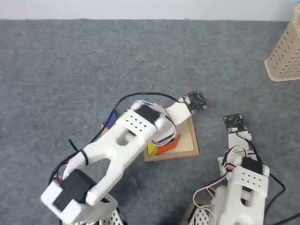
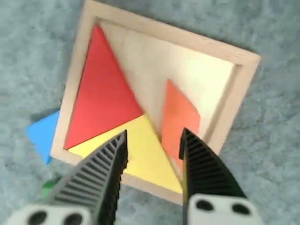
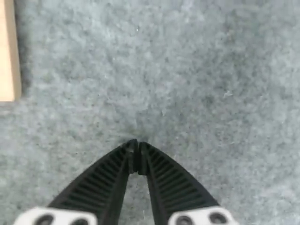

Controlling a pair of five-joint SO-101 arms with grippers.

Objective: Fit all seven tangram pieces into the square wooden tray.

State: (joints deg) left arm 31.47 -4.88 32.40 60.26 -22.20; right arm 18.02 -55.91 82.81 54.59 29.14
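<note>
The left gripper [image 2: 153, 133] hangs released and empty over the wooden tray [image 2: 178, 33]; inside the tray lie a red triangle [image 2: 101, 98], a yellow triangle [image 2: 138, 150] touching it, and an orange piece [image 2: 180, 117]; a blue piece [image 2: 44, 133] lies just outside the rim. The right gripper [image 3: 135, 143] is clenched on nothing above the grey carpet [image 3: 197, 70].

Grey carpet [image 1: 70, 65] under a pale wall [image 1: 140, 8].
A beige box [image 1: 286, 51] with punched holes stands on the carpet at the far right, near the wall.
</note>
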